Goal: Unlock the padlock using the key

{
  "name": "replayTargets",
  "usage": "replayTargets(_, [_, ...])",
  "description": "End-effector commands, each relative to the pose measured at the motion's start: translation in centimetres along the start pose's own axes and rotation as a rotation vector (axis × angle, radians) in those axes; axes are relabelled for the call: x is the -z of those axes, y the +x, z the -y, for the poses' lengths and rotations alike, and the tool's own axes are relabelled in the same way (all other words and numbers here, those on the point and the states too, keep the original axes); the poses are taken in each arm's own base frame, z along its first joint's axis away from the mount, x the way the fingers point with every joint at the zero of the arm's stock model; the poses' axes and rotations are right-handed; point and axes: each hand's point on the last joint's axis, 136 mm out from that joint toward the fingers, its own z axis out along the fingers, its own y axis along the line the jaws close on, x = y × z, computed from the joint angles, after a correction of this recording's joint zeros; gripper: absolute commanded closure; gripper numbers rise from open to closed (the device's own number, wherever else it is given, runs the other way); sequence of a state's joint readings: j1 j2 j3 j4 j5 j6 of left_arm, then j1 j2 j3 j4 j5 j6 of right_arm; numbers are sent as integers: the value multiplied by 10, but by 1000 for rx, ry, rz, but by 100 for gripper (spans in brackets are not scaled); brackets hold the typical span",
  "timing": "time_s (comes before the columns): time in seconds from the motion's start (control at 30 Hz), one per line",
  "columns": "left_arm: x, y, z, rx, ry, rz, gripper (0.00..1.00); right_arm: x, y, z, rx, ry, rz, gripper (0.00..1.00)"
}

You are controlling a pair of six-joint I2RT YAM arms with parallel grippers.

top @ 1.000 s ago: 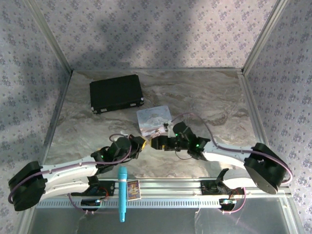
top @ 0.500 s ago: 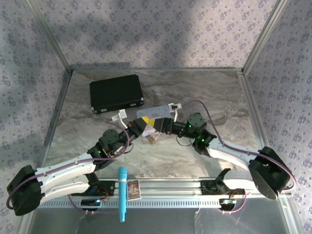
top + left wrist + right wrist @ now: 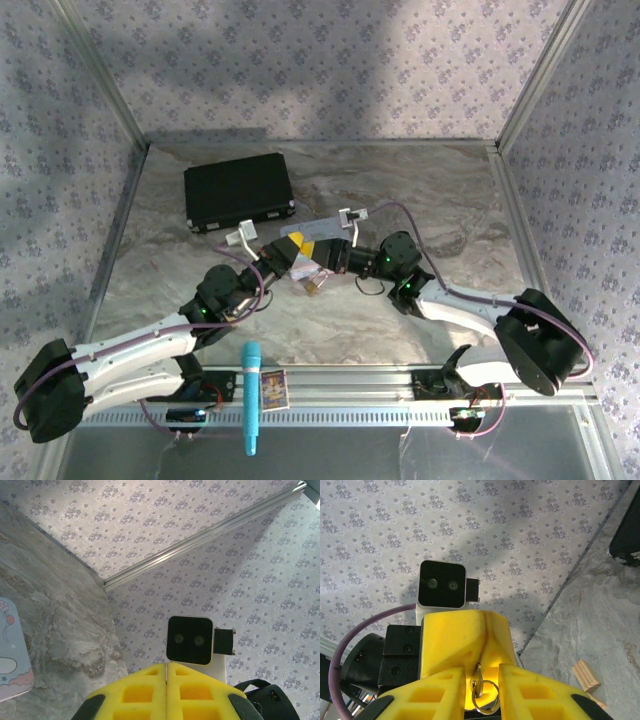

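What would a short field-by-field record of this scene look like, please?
left yellow foam fingers: pressed together, no gap
right yellow foam fingers: slightly apart, facing the left ones
small brass-and-silver metal piece with a ring: between the right fingers, at the left fingertips; key or padlock unclear
pastel cartoon tin: just behind the meeting fingers
black rectangular case: far left on the marble table
tan wooden block: lying on the table
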State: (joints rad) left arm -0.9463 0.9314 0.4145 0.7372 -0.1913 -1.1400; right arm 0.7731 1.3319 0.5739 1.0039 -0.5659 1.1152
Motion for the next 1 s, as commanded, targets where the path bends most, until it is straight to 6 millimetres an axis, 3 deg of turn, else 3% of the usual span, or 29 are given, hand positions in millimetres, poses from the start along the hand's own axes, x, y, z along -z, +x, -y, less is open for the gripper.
replayTargets(0.0, [-2,-5,26,5,85,7,100,-5,-9,-15,16,-57,20,83])
replayTargets(0.1, [-2,-5,22,20,76,13,100,-4,-9,-11,10,-52,23,100])
replayTargets(0.2, [-1,-6,17,11,50,11,100,0,-9,-6,2,-33,14,100])
replayTargets(0.33, [4,-10,3,-38,-60,-7,54,5,-1,10,-11,38,-72,100])
replayTargets(0.4, [8,-14,-1,-50,-84,-11,49,4,5,10,-8,39,-117,100])
replayTargets(0.53, [5,-11,-19,-48,-167,-90,50,2,11,9,-9,39,-159,100])
replayTargets(0.77, [4,-6,-29,-71,-195,-138,54,-3,18,11,-26,28,-197,100])
replayTargets(0.97, [0,6,-24,-68,-148,-199,72,-8,18,12,-45,13,-213,100])
